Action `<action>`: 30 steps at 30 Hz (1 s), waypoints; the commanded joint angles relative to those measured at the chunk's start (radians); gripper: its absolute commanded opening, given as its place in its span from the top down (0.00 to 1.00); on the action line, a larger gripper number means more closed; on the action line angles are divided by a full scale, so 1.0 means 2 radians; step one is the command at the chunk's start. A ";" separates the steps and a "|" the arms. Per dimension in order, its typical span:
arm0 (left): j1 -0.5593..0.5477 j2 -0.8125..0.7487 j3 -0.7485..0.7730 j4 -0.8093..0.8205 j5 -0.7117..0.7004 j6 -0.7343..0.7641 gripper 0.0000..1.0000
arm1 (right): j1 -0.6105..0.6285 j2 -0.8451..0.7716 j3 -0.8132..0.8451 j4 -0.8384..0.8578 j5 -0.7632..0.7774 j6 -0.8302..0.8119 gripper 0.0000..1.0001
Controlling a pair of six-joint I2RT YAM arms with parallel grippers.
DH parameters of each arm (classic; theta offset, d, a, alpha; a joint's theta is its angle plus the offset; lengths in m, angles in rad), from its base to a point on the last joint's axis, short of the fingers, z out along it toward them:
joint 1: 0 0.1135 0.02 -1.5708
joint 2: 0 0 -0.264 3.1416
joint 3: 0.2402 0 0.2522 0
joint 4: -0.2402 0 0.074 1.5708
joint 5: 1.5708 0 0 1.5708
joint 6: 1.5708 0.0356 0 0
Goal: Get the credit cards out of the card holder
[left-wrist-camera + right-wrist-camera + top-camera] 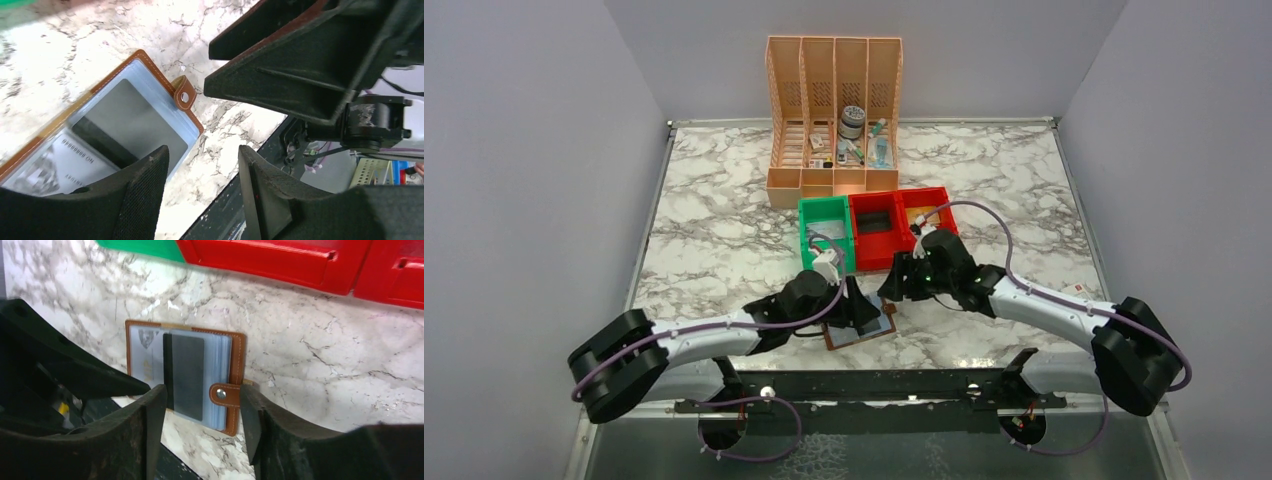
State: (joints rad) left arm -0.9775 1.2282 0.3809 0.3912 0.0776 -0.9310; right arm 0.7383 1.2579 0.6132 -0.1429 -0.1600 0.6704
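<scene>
The left hand (864, 308) hangs low over the near part of the table (714, 240). Its fingers (142, 197) are spread, released, with nothing between them. Just under it, and reaching a little ahead of it, the card holder (142, 60) lies flat on the table with its clear sleeves facing up. A dark grey card (125, 120) sits in the sleeve nearest the snap tab (185, 95), which sticks out from the holder's edge. A pale card (55, 160) with printed numbers shows in the sleeve beside it, partly hidden by this hand's finger.

The right hand (896, 285) comes in from the other side, close to the left hand and pointing at it. Its fingers (255, 425) are also parted and hold nothing. In the right wrist view the holder's tab edge lies just beyond the gap between them, apart from both.

Past both hands stand a green bin (826, 232) and two red bins (894, 225), side by side and touching. Farther off, well beyond either hand, a peach organiser (832, 110) stands at the far side of the table with small items in its compartments.
</scene>
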 commanded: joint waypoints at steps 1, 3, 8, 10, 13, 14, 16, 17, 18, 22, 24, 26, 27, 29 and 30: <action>-0.003 -0.083 -0.034 -0.036 -0.049 -0.013 0.44 | 0.002 -0.019 -0.019 0.045 -0.061 -0.012 0.47; -0.003 -0.115 -0.040 -0.084 -0.073 -0.020 0.44 | 0.002 -0.018 -0.023 0.061 -0.092 -0.016 0.52; -0.003 -0.157 -0.051 -0.138 -0.100 -0.028 0.44 | 0.002 0.003 -0.016 0.083 -0.141 -0.028 0.64; -0.003 -0.156 -0.052 -0.139 -0.104 -0.033 0.44 | 0.002 0.012 -0.011 0.086 -0.153 -0.035 0.66; -0.003 -0.138 -0.050 -0.126 -0.100 -0.034 0.44 | 0.002 0.039 0.005 0.082 -0.171 -0.052 0.69; -0.003 -0.128 -0.048 -0.120 -0.099 -0.034 0.44 | 0.002 0.049 0.009 0.081 -0.177 -0.057 0.70; -0.003 -0.103 -0.040 -0.112 -0.097 -0.036 0.41 | 0.002 0.067 0.017 0.083 -0.191 -0.064 0.73; -0.003 -0.091 -0.034 -0.109 -0.096 -0.037 0.41 | 0.002 0.075 0.020 0.083 -0.197 -0.065 0.73; -0.003 -0.080 -0.029 -0.104 -0.093 -0.039 0.41 | 0.002 0.083 0.025 0.081 -0.200 -0.066 0.73; -0.003 -0.051 -0.036 -0.046 -0.075 -0.053 0.45 | 0.002 0.112 0.039 0.070 -0.201 -0.075 0.76; -0.003 -0.042 -0.035 -0.042 -0.075 -0.059 0.47 | 0.002 0.121 0.045 0.053 -0.175 -0.081 0.77; -0.003 -0.040 -0.036 -0.042 -0.078 -0.063 0.47 | 0.002 0.131 0.045 0.040 -0.150 -0.087 0.77; -0.003 -0.040 -0.038 -0.041 -0.080 -0.066 0.49 | 0.002 0.137 0.046 0.036 -0.148 -0.091 0.77; -0.003 -0.042 -0.040 -0.041 -0.086 -0.068 0.52 | 0.002 0.151 0.044 0.035 -0.146 -0.096 0.77; -0.003 -0.043 -0.040 -0.041 -0.087 -0.069 0.52 | 0.002 0.157 0.042 0.034 -0.139 -0.095 0.77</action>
State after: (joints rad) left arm -0.9775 1.1465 0.2924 0.2592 -0.0898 -1.0431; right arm 0.7383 1.5242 0.6838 -0.0372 -0.4934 0.5171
